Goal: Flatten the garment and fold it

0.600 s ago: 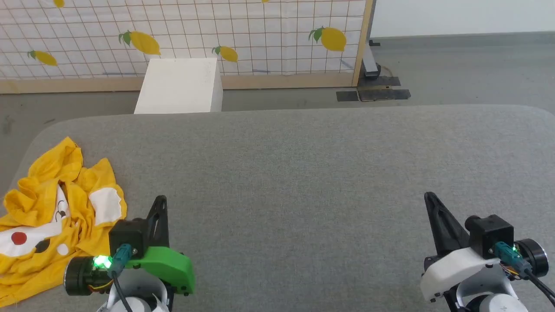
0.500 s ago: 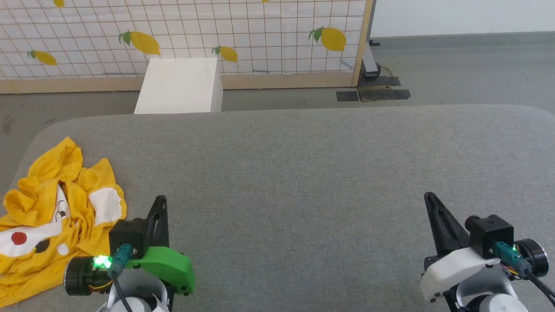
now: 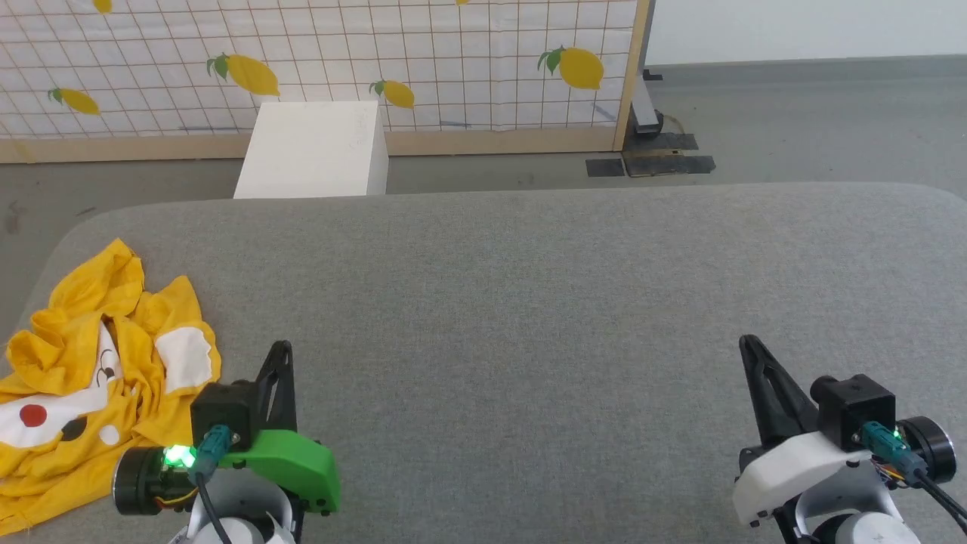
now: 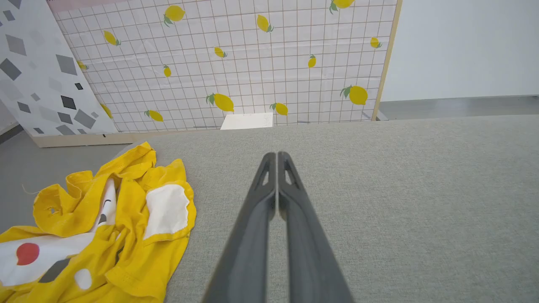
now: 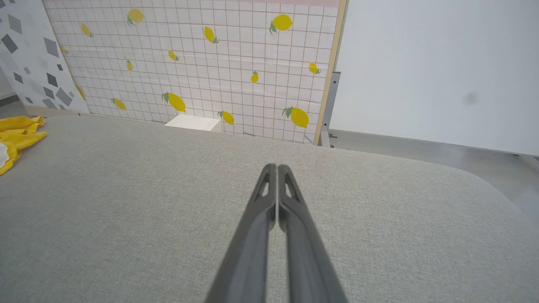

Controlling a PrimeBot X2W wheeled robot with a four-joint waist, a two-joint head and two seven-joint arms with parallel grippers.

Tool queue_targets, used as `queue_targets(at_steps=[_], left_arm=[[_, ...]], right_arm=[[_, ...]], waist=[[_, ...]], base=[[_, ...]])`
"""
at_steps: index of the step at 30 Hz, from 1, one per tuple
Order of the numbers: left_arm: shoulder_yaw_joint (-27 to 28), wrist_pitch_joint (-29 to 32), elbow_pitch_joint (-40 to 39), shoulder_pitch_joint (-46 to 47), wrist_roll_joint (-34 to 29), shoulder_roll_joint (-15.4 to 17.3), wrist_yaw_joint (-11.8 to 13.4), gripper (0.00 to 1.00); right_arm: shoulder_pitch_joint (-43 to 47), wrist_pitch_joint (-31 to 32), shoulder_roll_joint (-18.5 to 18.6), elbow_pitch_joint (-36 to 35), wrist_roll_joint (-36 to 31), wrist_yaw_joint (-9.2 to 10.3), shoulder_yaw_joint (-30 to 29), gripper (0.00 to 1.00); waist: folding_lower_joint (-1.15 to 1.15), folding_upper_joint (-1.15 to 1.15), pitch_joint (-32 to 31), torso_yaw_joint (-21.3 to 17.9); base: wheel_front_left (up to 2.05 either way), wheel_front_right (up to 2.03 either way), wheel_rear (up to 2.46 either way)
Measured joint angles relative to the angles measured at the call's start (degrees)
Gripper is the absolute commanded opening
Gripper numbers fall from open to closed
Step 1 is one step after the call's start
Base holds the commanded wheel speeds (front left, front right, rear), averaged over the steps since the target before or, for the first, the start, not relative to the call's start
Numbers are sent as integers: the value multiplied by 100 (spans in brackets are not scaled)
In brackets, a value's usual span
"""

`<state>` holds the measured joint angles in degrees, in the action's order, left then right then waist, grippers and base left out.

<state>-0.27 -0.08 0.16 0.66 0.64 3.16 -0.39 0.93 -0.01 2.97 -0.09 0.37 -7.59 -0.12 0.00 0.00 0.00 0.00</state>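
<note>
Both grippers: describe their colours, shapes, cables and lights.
The left gripper has two long dark fingers, a black camera block, a bright green shell and a green lamp beside a teal plug. The right gripper matches, but with a white shell.

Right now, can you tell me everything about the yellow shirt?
The shirt is soft bright yellow cloth with white patches and a cartoon face print: red dot, black marks. It lies crumpled and wrinkled, not flat, at the left end of the grey table. The left gripper, shut, is beside it without touching.
</note>
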Motion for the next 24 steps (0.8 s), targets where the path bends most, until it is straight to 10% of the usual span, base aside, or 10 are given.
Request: queue_targets(at_steps=[24], left_arm=[[-137,-211,236,18,194,13,146,100]], right_arm=[[4,-131,1,44,109,0,-43,100]], waist=[[0,0,-25,339]], base=[[0,0,0]])
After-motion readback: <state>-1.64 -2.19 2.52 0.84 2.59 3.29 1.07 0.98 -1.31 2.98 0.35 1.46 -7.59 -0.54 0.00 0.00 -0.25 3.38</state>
